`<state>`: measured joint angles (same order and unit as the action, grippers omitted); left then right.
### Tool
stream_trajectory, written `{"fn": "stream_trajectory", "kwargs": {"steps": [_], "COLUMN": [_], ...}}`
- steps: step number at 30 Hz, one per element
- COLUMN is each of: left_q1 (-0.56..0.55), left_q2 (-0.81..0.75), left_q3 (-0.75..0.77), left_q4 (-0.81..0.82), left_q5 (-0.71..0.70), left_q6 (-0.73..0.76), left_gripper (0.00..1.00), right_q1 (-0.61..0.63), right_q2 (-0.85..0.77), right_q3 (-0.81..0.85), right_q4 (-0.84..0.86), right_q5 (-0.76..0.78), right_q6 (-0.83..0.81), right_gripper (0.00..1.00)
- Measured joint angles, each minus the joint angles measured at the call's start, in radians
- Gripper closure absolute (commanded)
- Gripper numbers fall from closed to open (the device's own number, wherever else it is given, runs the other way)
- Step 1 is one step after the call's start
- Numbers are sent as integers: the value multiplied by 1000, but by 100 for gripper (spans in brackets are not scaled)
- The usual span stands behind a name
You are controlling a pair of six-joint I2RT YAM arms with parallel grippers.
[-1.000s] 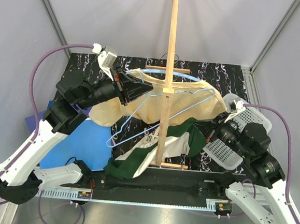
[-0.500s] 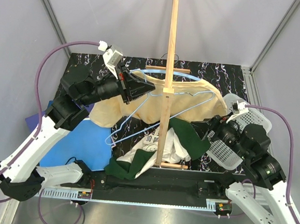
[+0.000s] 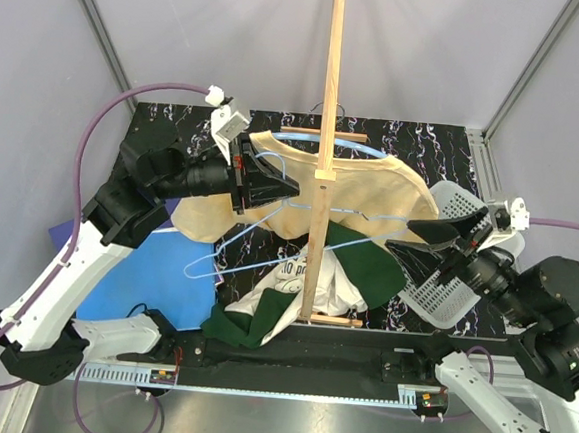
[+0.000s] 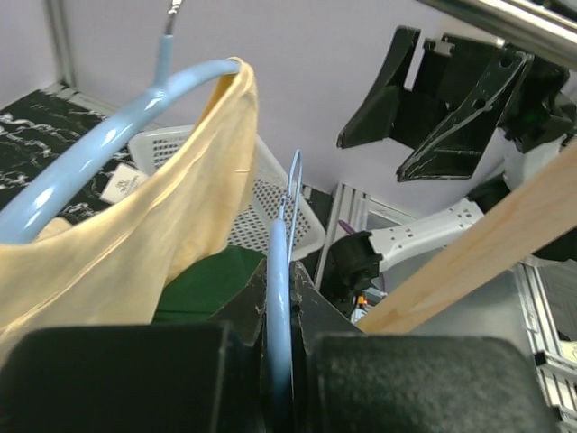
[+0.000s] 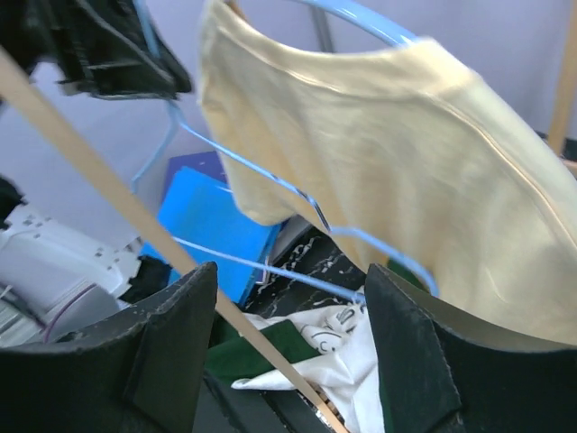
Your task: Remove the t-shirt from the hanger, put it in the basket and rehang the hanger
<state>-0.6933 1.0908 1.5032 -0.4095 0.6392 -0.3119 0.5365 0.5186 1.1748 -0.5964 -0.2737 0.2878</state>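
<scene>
The green and white t-shirt (image 3: 299, 292) lies in a heap on the table at the foot of the wooden stand; it also shows in the right wrist view (image 5: 306, 356). A thin light-blue wire hanger (image 3: 214, 256) hangs in the air above it, its wire bare where I see it. My left gripper (image 3: 277, 187) is shut on the hanger's top, the wire (image 4: 279, 262) pinched between the jaws of the left gripper (image 4: 281, 281). My right gripper (image 3: 425, 242) stands open to the right of the heap. In its own view the right gripper (image 5: 290, 271) holds nothing.
A cream t-shirt (image 3: 377, 188) hangs on a thick blue hanger (image 3: 316, 138) on the stand's post (image 3: 330, 89). A white perforated basket (image 3: 460, 280) sits under the right arm. A blue mat (image 3: 149, 276) lies at the left.
My right gripper opened, let go of the green and white t-shirt and drew back to the right. The shirt dropped onto the table. The left gripper shifted right with the hanger.
</scene>
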Motion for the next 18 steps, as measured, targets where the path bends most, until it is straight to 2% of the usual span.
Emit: {"fn": "stream_trajectory", "kwargs": {"steps": [4,10,16,18], "left_q1": [0,0,0,0], "left_q2": [26,53,67,72], "left_q3": [29,47,55,56], "left_q4": [-18,-23,-23,-23], "left_q5": [94,163,204,214], "left_q6": [17,20,19,19], "left_gripper": [100,100,100,100], "right_q1": [0,0,0,0], "right_q2": [100,270,396,411], "right_q3": [97,121,127,127], "right_q4": [0,-17,-13,-6], "right_q5": [-135,-276,-410,-451], "right_q6": [-52,-88,-112,-117], "right_gripper": [27,29,37,45]}}
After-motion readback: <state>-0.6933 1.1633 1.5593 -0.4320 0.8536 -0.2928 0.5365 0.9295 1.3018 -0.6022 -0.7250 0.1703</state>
